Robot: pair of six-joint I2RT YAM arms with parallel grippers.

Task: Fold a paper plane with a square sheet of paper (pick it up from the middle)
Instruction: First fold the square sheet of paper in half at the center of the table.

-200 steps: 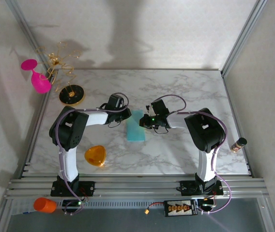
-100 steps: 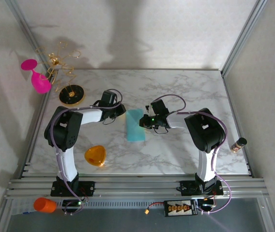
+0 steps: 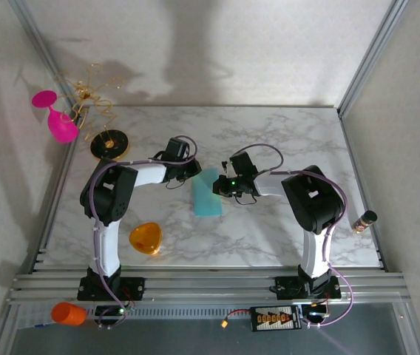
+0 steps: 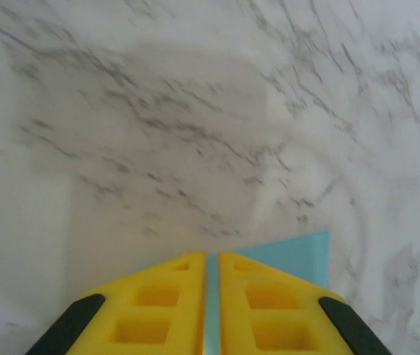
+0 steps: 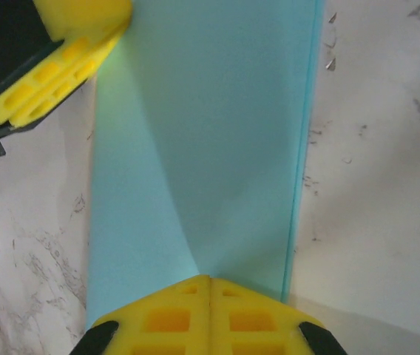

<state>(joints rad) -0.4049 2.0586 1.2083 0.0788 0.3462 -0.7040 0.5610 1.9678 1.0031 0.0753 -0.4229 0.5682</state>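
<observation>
The square sheet of paper (image 3: 208, 194), a thin light teal sheet, lies flat as a long narrow rectangle near the middle of the white marble table (image 3: 291, 140), its long sides running from the near edge toward the far edge with a slight lean to the left. In the right wrist view a second layer shows along one long side, and a faint diagonal crease crosses the face.

The left gripper (image 3: 194, 169) sits at the sheet's far left corner. Its yellow fingers (image 4: 158, 303) are drawn together to a hairline slit with a line of teal showing in it. Whether they pinch the paper or only rest on it cannot be told. A teal corner pokes out beside them in the left wrist view.

The right gripper (image 3: 219, 186) meets the sheet at its right long edge, about halfway along. Its yellow fingers (image 5: 166, 318) are pressed fully together with no gap, and their tips sit on the teal surface.

An orange rounded-triangle piece (image 3: 145, 238) lies toward the near left corner, well apart from the sheet. A black round disc carrying gold wire (image 3: 109, 145) sits near the far left corner, and a pink glass (image 3: 58, 118) is just beyond the left edge there. A small brown bottle (image 3: 364, 220) stands at the right edge.
</observation>
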